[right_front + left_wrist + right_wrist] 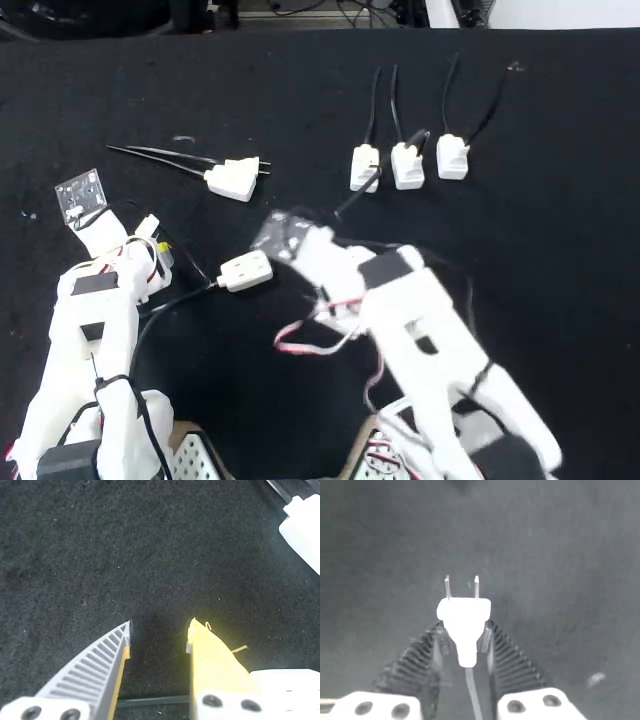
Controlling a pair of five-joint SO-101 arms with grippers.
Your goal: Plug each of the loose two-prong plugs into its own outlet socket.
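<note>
Fingers [512, 660] of the right gripper [464, 626] clamp one two-prong plug [464, 612]; the left gripper [161, 623] hangs partly open and empty, while a second plug [233, 179] lies unplugged on the tabletop [560, 250].

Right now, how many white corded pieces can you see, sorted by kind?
White two-prong plugs: 2, one lying loose, one in the right gripper.
White corded blocks in the far row: 3.
White corded piece mid-table, prongs unseen: 1.
Total: 6.

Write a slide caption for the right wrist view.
Right tool clamps a white two-prong plug, prongs pointing away over the black tabletop.
</note>
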